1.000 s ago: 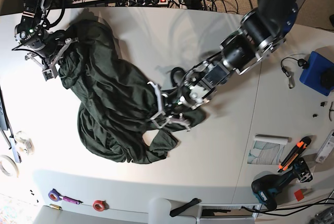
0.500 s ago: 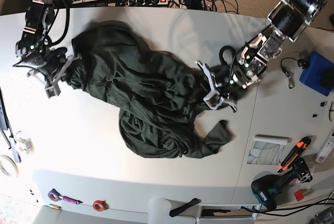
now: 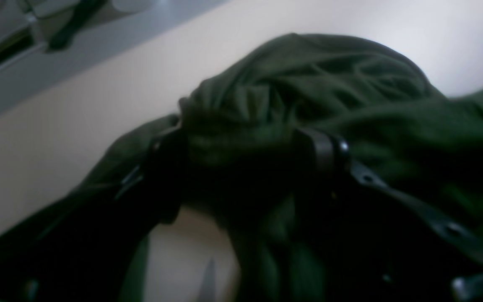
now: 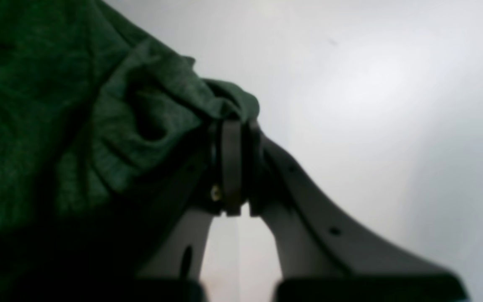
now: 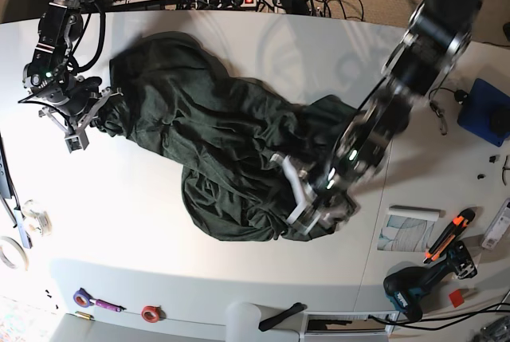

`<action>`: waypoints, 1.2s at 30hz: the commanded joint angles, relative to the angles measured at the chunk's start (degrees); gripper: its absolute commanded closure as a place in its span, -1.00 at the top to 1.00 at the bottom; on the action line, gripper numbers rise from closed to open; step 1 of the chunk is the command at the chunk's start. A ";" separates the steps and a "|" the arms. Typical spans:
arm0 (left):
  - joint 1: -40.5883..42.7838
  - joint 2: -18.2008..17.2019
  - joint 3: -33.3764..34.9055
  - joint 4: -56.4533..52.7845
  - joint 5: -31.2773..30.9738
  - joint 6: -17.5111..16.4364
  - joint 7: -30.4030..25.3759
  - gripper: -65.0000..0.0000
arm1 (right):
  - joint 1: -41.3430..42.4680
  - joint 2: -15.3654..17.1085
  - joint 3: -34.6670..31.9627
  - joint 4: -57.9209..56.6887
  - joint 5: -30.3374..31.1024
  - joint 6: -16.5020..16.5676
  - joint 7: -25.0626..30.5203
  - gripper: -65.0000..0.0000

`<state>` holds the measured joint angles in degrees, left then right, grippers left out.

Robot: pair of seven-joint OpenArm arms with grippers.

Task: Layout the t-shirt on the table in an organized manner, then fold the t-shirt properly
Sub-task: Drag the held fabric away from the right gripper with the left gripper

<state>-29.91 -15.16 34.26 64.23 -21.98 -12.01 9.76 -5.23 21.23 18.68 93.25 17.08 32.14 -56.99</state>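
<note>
Spreading the dark green t-shirt [image 5: 215,139] flat on the white table [image 5: 159,230] is judged to be the step in hand, and it is not yet done: the cloth lies creased and heaped from the far left of the base view down to the lower middle. At that view's left, a hem is nipped at the very tips of the right gripper [image 5: 80,119], whose fingers [image 4: 231,167] are pressed together on a thin fold. This hold is best used as a fixed anchor, low over the table. Right of centre, the left gripper [image 5: 311,198] is above the heap, and nothing is held between its partly open fingers [image 3: 321,147]; which part of the garment is nearest them cannot be told. A wad of several layers will probably not open out, so a single edge or corner should be sought before any pull. The pull should then be made slowly and away from the anchor, so that the creases are drawn out without the thin pinch being torn free. The cordless drill [image 5: 414,290] at the right edge should be given room.
</note>
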 commanded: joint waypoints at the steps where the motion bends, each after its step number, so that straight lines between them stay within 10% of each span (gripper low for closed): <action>1: -3.74 1.73 -0.28 -1.31 -0.28 -1.01 -0.04 0.19 | 0.76 1.11 0.39 0.81 0.48 -0.26 1.03 -1.00; 13: -16.57 11.91 -0.28 -31.50 2.32 -3.30 2.82 0.10 | 0.48 1.14 0.37 0.81 0.48 -0.26 -0.79 -1.00; 18: -16.44 11.89 -0.28 -31.50 2.27 -3.43 -0.92 -1.00 | 0.48 1.14 0.37 0.81 0.55 -0.26 0.20 -1.00; 30: -17.05 5.05 -0.33 -19.04 -7.39 -27.23 -1.20 -1.00 | 0.50 1.18 0.39 0.81 0.50 -0.24 0.70 -1.00; 36: -16.61 -1.01 -4.57 -10.10 -9.77 -27.99 -1.09 -1.00 | 1.33 1.18 0.37 0.81 0.50 -0.24 2.49 -1.00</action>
<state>-44.21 -15.90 30.28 53.15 -30.26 -39.94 10.72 -4.93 21.21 18.68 93.25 17.04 32.12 -56.10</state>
